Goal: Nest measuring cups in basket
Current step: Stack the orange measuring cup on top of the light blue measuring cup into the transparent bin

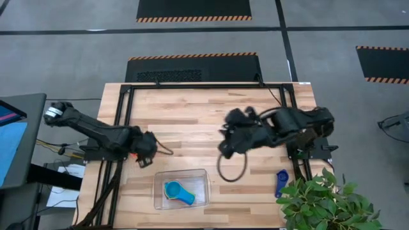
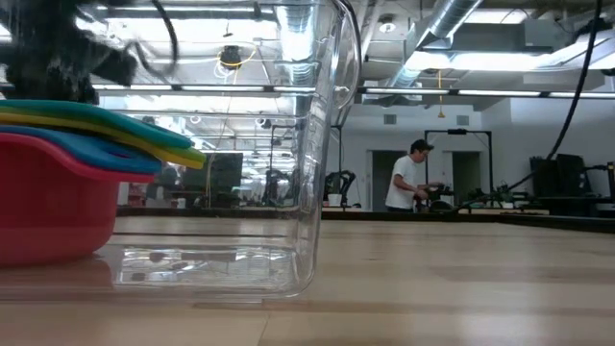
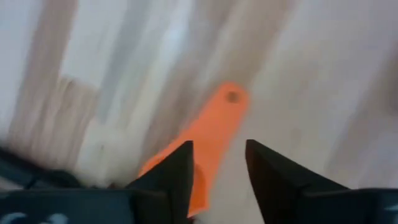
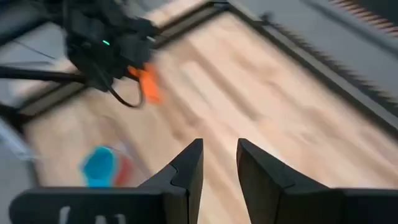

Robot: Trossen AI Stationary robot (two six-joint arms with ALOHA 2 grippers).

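My left gripper (image 1: 147, 152) is over the table's left part, above and left of the basket, and is opening above the orange measuring cup (image 3: 208, 140). The clear basket (image 1: 201, 174) stands near the front edge and holds nested cups, with a light blue cup (image 1: 176, 191) on top. In the low view the stack shows a red cup (image 2: 48, 207) at the bottom and blue, yellow and green rims above it. A dark blue cup (image 1: 281, 182) lies flat on the table at the front right. My right gripper (image 1: 225, 148) hovers right of the basket, open and empty. The orange cup's flat handle (image 3: 202, 168) lies on the table below my left gripper's two fingers. The handle's free end with its hole (image 3: 231, 96) shows past the fingertips. The bowl is hidden under the gripper. In the right wrist view the cup (image 4: 148, 84) lies on the table.
A potted plant (image 1: 326, 201) overhangs the table's front right corner, beside the dark blue cup. A black frame (image 1: 124, 121) runs along the table's left, far and right sides. Bare wood lies between the two arms. A person (image 2: 408, 178) stands far off in the room.
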